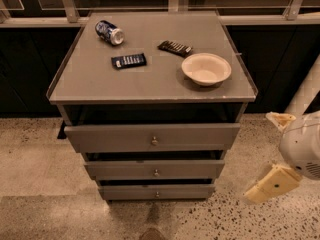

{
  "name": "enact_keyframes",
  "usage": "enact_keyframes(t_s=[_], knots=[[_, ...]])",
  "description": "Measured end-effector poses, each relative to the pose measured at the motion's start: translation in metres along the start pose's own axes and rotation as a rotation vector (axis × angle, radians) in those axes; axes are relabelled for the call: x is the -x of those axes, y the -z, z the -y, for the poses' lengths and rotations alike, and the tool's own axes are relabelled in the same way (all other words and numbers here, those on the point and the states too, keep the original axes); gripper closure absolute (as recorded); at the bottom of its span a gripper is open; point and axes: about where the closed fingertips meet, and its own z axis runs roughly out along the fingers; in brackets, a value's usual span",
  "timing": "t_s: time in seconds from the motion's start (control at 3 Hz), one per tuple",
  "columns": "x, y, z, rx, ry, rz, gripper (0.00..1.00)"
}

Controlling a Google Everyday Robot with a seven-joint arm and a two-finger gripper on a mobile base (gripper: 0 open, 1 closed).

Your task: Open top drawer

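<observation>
The top drawer is the widest grey front, with a small round metal knob at its centre. It stands slightly out from the cabinet, with a dark gap above it. My gripper is to the right of the cabinet, a little higher than its top and well clear of the knob. Its two cream fingers are spread apart and hold nothing.
Two narrower drawers sit below. On the cabinet top lie a blue can, a dark packet, a dark bar and a white bowl. Speckled floor surrounds the cabinet; glass railing runs behind.
</observation>
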Motion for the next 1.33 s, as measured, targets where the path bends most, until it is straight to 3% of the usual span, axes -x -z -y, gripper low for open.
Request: enact_keyframes(t_s=[0.33,0.67,1.0,1.33], knots=[[-0.028,-0.038,-0.01,0.03,-0.147,0.066,0.0],[-0.044,-0.089,-0.006,0.046,-0.276,0.196,0.0],[-0.042,-0.131,0.011,0.047,-0.319,0.29,0.0],[-0.044,-0.136,0.011,0.054,-0.324,0.291,0.19]])
